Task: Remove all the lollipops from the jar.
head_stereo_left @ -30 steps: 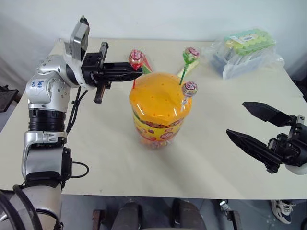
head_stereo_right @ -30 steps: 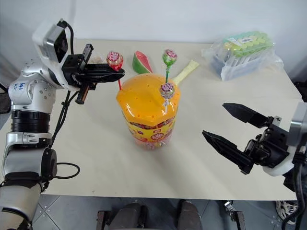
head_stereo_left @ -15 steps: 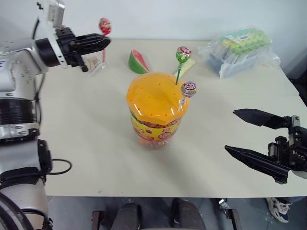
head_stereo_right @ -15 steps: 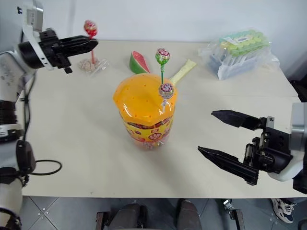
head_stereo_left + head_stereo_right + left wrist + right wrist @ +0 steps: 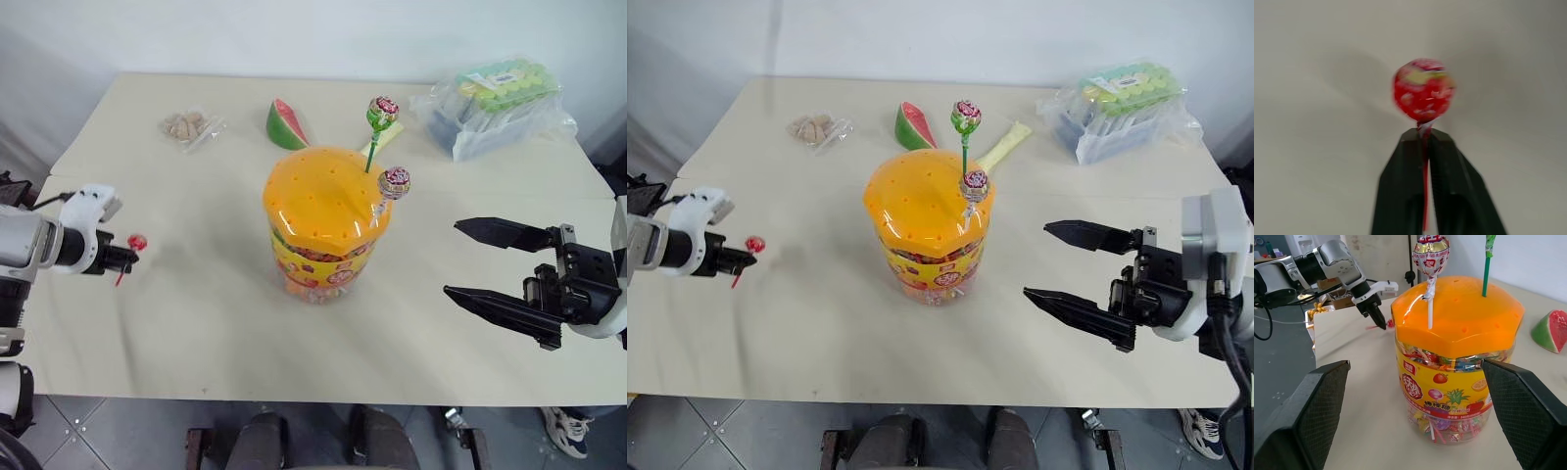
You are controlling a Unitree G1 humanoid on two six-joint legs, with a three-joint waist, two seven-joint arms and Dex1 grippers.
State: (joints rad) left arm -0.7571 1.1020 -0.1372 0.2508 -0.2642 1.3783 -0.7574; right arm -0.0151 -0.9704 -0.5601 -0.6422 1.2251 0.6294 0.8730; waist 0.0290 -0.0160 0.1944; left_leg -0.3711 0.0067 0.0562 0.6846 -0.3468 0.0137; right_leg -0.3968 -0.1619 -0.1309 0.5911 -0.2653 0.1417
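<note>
The jar (image 5: 326, 220), a clear tub with a domed orange lid, stands mid-table. Two lollipops stick up from its lid: a green one (image 5: 381, 112) and a pink-red one (image 5: 394, 182) on a white stick. Far to the left, low over the table near its left edge, my left gripper (image 5: 127, 255) is shut on the stick of the red lollipop (image 5: 1423, 89), whose ball juts out just past the fingertips. My right gripper (image 5: 452, 258) hovers open to the right of the jar, pointing at it, with nothing between its fingers.
A watermelon slice (image 5: 285, 124) and a pale yellow-green tube (image 5: 1004, 147) lie behind the jar. A small bag of snacks (image 5: 188, 125) sits at the back left. A clear bag of green-topped packs (image 5: 500, 103) is at the back right.
My left arm swung from high at the back left down to the table's left edge, carrying the red lollipop and turning the gripper downward. The right gripper stays open and has hardly moved.
</note>
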